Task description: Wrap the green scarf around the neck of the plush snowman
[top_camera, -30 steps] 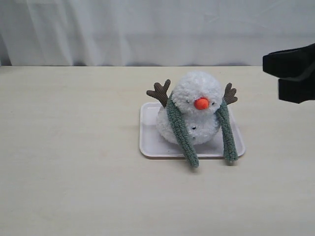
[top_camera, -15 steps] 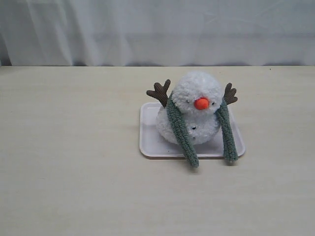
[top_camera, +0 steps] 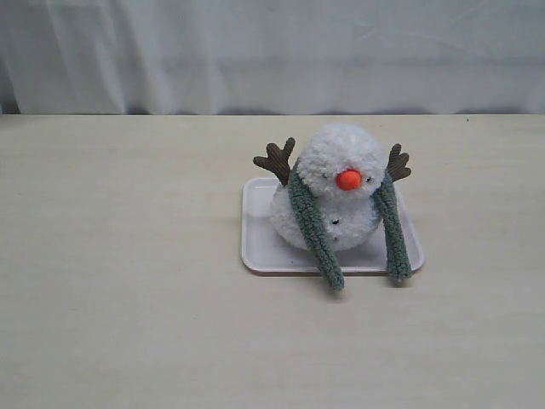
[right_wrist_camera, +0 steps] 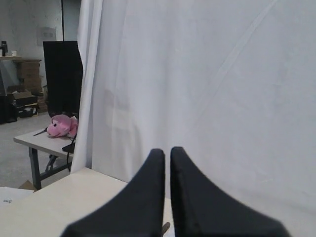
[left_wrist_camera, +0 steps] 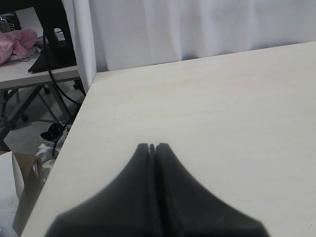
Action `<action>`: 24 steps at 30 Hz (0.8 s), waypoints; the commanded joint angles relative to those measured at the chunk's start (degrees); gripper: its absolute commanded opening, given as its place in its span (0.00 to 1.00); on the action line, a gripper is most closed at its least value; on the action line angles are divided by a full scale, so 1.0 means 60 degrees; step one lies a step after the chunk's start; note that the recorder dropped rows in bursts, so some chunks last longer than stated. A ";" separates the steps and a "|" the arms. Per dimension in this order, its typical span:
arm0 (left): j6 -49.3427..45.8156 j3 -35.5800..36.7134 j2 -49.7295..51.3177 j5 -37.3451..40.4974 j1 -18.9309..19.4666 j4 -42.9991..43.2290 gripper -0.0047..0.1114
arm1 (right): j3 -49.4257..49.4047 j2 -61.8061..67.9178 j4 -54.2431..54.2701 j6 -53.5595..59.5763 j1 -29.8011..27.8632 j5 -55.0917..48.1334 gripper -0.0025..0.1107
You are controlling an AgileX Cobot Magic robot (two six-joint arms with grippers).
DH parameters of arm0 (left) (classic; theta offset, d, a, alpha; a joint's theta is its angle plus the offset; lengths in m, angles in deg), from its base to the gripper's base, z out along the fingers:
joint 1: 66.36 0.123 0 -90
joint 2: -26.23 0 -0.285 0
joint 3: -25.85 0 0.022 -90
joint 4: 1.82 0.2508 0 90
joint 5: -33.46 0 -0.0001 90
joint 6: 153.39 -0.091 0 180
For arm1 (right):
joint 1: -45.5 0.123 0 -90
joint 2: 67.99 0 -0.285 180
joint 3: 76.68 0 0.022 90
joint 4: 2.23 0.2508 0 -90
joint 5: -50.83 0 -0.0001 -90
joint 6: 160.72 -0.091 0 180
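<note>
The plush snowman sits upright on a white tray, orange nose facing the camera. The green scarf is draped behind the snowman's neck. Both scarf ends hang down the front, one on each side of the nose, and reach past the tray's front edge. Neither gripper appears in the exterior view. My left gripper is shut, empty, over bare table near its corner. My right gripper is raised and faces the curtain, its jaws nearly together with nothing between them. A brown twig tip peeks out below it.
A white curtain hangs behind the table's far edge. The table's left edge and corner show in the left wrist view. Beyond it stands a side table with a pink plush and cables.
Earlier the right gripper showed at the exterior view's upper right edge; it has since withdrawn out of view. Snowman, scarf and tray have not moved.
</note>
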 commanded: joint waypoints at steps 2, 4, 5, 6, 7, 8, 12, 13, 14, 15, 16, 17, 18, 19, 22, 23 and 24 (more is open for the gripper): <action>0.0004 0.0016 -0.0019 -0.0115 0.0006 -0.0004 0.04 | -0.0054 -0.0345 0.0007 0.0015 0.0004 -0.0004 0.06; 0.0004 0.0016 -0.0019 -0.0115 0.0006 -0.0004 0.04 | -0.0054 -0.0391 0.0007 0.0015 0.0004 -0.0004 0.06; 0.0004 0.0016 -0.0019 -0.0115 0.0006 -0.0004 0.04 | -0.0054 -0.0428 0.0007 0.0015 0.0004 -0.0004 0.06; 0.0004 0.0016 -0.0019 -0.0115 0.0006 -0.0004 0.04 | -0.0054 -0.0428 0.0007 0.0015 0.0004 -0.0004 0.06; 0.0004 0.0016 -0.0019 -0.0115 0.0006 -0.0004 0.04 | -0.0054 -0.0428 0.0007 0.0015 0.0004 -0.0004 0.06; 0.0004 0.0016 -0.0019 -0.0115 0.0006 -0.0004 0.04 | -0.0054 -0.0428 0.0007 0.0015 0.0004 -0.0004 0.06; 0.0004 0.0016 -0.0019 -0.0115 0.0006 -0.0004 0.04 | -0.0068 -0.0813 -0.0138 0.0015 0.0004 -0.0004 0.06; 0.0004 0.0016 -0.0019 -0.0115 0.0006 -0.0004 0.04 | -0.0068 -0.0939 -0.0187 0.0015 0.0004 -0.0004 0.06; 0.0004 0.0016 -0.0019 -0.0115 0.0006 -0.0004 0.04 | -0.0068 -0.1120 -0.0316 0.0015 0.0004 -0.0004 0.06; 0.0004 0.0016 -0.0019 -0.0115 0.0006 -0.0004 0.04 | -0.0068 -0.1285 -0.0316 0.0015 0.0004 -0.0004 0.06; 0.0004 0.0016 -0.0019 -0.0115 0.0006 -0.0004 0.04 | -0.0068 -0.1464 -0.0316 0.0015 -0.0014 -0.0004 0.06; 0.0004 0.0016 -0.0019 -0.0115 0.0006 -0.0004 0.04 | -0.0068 -0.1556 -0.0337 0.0015 -0.0037 -0.0004 0.06; 0.0004 0.0016 -0.0019 -0.0115 0.0006 -0.0004 0.04 | -0.0138 -0.1744 -0.0595 0.0015 -0.0144 0.0021 0.06; 0.0004 0.0016 -0.0019 -0.0115 0.0006 -0.0025 0.04 | -0.0293 -0.1951 -0.1171 0.0015 -0.0288 0.0021 0.06; 0.0004 0.0016 -0.0019 -0.0115 0.0006 -0.0025 0.04 | -0.0882 -0.2577 -0.2590 0.0015 -0.0771 0.0021 0.06; 0.0004 0.0016 -0.0019 -0.0115 0.0006 -0.0025 0.04 | -0.1080 -0.2764 -0.2733 0.0015 -0.0914 0.0004 0.06; 0.0004 0.0016 -0.0019 -0.0115 0.0006 -0.0025 0.04 | -0.1265 -0.2945 -0.2805 0.0015 -0.1059 0.0004 0.06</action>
